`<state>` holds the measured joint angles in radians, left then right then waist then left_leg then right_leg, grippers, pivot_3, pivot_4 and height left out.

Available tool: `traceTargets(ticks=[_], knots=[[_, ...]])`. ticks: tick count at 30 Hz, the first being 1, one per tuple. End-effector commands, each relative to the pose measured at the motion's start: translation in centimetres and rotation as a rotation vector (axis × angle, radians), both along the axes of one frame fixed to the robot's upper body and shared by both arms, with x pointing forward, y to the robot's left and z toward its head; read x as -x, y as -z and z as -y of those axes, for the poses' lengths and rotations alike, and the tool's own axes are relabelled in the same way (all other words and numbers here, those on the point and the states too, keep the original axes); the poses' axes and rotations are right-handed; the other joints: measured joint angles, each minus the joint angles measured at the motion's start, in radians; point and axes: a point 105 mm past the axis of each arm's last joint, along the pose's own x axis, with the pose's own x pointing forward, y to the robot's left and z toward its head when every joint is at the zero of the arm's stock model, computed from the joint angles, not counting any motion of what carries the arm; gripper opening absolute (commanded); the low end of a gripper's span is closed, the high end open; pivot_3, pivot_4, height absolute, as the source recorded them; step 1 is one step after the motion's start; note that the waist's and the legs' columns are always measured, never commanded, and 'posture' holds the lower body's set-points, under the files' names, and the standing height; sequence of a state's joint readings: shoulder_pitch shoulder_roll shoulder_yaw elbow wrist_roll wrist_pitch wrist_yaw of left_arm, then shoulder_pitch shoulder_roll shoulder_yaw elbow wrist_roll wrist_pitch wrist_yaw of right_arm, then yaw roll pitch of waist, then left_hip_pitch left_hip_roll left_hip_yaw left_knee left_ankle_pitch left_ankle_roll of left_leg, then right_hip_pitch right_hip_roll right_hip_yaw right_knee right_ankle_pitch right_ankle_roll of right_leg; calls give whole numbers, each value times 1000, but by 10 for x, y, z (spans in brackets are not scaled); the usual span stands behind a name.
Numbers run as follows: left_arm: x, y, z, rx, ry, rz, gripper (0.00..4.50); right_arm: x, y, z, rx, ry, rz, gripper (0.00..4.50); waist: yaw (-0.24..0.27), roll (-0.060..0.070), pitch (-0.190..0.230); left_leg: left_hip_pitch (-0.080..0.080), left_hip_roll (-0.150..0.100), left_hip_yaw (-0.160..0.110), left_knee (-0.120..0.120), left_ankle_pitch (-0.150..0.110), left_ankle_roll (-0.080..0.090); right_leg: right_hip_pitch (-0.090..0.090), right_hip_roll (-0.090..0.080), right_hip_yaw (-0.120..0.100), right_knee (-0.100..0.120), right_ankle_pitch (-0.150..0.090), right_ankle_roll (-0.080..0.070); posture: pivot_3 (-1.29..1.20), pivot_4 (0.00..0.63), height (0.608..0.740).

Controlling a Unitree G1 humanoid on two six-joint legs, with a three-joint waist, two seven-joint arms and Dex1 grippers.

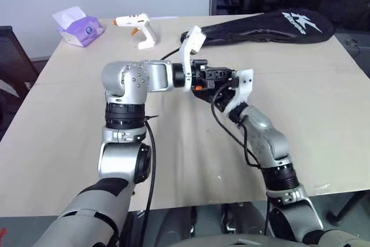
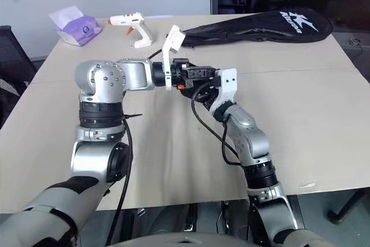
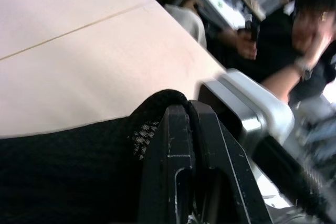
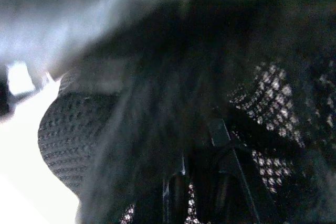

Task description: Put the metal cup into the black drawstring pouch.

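Note:
Both grippers meet above the middle of the table (image 1: pixel 324 120). My left gripper (image 3: pixel 188 109) is shut on a fold of the black drawstring pouch (image 3: pixel 79 171), whose mesh-like fabric bunches between and around its fingers. My right gripper (image 4: pixel 202 182) is buried in the same dark fabric (image 4: pixel 73 129) and is shut on it. In the head views the left gripper (image 1: pixel 217 76) points right toward the right gripper (image 1: pixel 225 93), and little of the pouch shows between them. The metal cup is out of view.
A long black racket bag with a white logo (image 1: pixel 266 27) lies along the table's far edge. A white glue gun (image 1: pixel 139 30) and a purple tissue pack (image 1: pixel 78 27) sit at the far left. A person (image 3: pixel 294 40) sits beyond the table.

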<state>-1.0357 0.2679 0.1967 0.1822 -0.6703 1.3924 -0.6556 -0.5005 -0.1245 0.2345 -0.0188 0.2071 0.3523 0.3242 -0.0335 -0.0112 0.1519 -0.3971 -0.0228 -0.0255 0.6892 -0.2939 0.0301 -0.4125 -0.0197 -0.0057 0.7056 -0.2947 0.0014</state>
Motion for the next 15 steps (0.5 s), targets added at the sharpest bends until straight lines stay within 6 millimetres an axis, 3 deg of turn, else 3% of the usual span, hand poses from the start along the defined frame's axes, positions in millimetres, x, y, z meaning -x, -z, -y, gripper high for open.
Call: traceTargets(ticks=[1,3,6,10,15], knots=[[-1,-9,1,10,-4,34,0,2,9,-6,166,-13,73,37,0,0,0,0,0,0,0,0,0,0,0,0,0,0,0,0,150,740],[-2,-2,-2,-26,-15,48,0,3,5,0,24,0,-23,37,-4,-1,0,0,1,0,-1,0,0,-1,1,0,2,0,0,0,150,740],[-6,20,-14,-122,-51,82,0,18,1,8,75,-41,3,992,-9,0,0,0,2,0,-3,1,-2,-2,1,1,3,0,0,0,150,740],[-6,32,-25,-185,-53,127,0,33,-4,23,113,-8,-13,2704,-4,0,0,1,2,0,-2,1,-2,-2,1,2,3,0,0,0,150,740],[-13,31,-34,-220,-72,177,0,64,-17,40,71,-50,-68,2704,14,0,0,0,1,-1,-2,1,-2,-2,1,1,3,0,0,0,150,740]])
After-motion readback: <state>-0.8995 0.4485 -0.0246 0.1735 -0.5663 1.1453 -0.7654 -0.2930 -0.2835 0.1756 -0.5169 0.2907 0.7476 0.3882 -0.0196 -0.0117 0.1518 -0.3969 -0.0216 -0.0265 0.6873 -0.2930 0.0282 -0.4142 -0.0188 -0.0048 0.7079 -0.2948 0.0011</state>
